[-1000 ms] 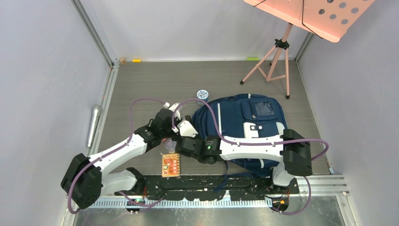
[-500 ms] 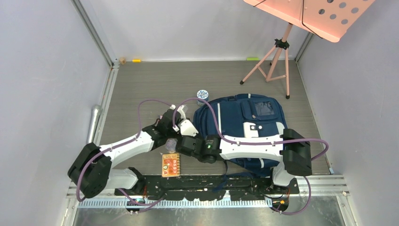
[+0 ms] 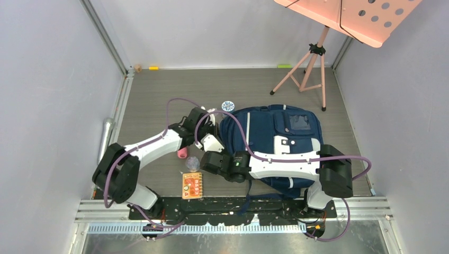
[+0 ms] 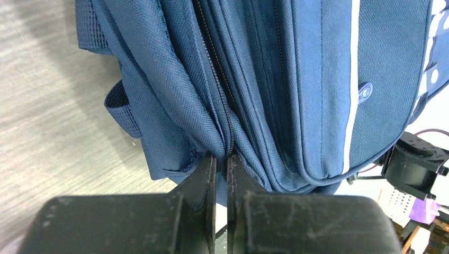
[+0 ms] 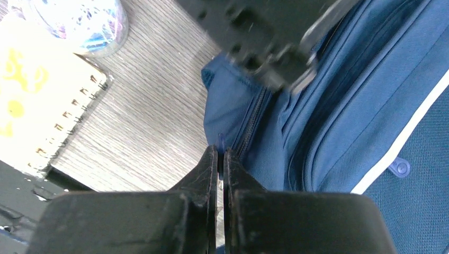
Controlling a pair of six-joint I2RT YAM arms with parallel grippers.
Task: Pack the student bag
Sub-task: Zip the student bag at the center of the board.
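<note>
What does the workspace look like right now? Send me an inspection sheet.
Surface: grey wood-grain table.
Job's things: student bag lying flat, side zip looks closed.
Clutter: spiral notebook, clear tub, pink item, round tub, all near the bag's left side.
Grippers: left gripper shut on the bag's zip seam; right gripper shut on a blue tab at the bag's corner.
Cables: purple cables loop off both arms; one crosses the bag's left edge.
Surroundings: pink music stand, grey walls.
</note>
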